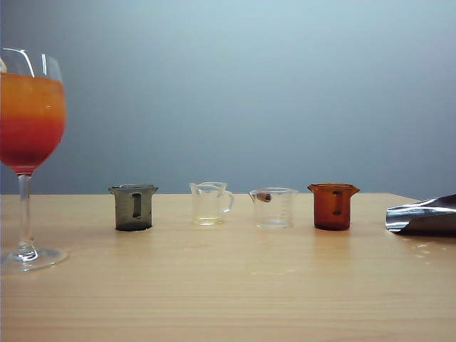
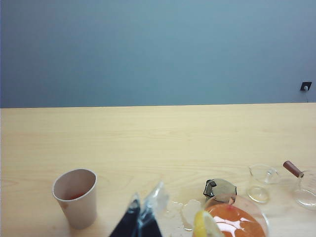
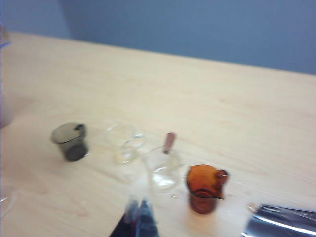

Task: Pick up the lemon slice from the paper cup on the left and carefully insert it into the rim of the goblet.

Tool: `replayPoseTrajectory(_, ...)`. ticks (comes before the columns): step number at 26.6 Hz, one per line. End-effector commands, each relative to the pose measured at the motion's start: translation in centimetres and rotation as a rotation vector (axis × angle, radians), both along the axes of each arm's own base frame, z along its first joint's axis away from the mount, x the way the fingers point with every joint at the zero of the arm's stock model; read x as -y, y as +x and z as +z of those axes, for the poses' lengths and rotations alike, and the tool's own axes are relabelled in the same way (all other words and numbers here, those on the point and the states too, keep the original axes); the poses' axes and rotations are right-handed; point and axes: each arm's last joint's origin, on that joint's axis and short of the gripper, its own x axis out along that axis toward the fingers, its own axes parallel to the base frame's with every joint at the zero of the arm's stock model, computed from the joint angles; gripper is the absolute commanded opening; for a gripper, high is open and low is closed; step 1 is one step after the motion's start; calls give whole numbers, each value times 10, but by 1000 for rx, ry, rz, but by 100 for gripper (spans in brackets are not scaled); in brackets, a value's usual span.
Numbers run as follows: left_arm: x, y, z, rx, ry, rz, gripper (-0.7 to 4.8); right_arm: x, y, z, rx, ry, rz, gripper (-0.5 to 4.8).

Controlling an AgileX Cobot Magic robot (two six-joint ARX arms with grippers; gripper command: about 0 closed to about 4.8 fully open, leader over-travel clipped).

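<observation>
Pale wood tabletop [image 2: 148, 143]; lemon slice [image 2: 205, 224] – soft, slippery, best pinched by its rind – sits on the goblet [image 2: 237, 222] rim; my left tool [image 2: 140, 219] and right tool [image 3: 139, 219] closed, empty.

The left tool [image 2: 144, 217] shows in the left wrist view as two slim, tapering fingers of clear, glassy plastic with dark, near-black inner parts and a faint blue tinge, their tips pressed together. The right tool [image 3: 139, 217] shows in the right wrist view as the same build: translucent fingers over dark cores, blurred, with a hint of red at one edge. The exterior view shows neither tool nor any arm.
</observation>
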Motion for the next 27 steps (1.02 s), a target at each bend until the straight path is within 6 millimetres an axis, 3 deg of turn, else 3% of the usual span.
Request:
replayPoseTrajectory(1,-1,5,-10,45,-14,17,-6,9,-11,-9,-4,31,-107,-7)
replayPoseTrajectory(9,-3,21,-53,4,-27,55,-6,20,-25,-50,10,47,-202,-6)
replayPoseTrajectory(20,-6,44,-122,-108,-118,74,-6,22,-22,-129,-79,-20,-294,-6)
replayPoseTrajectory(27,-6,50,-145,-156,-118,80,-6,22,-23,-149,-151,9,-291,-5)
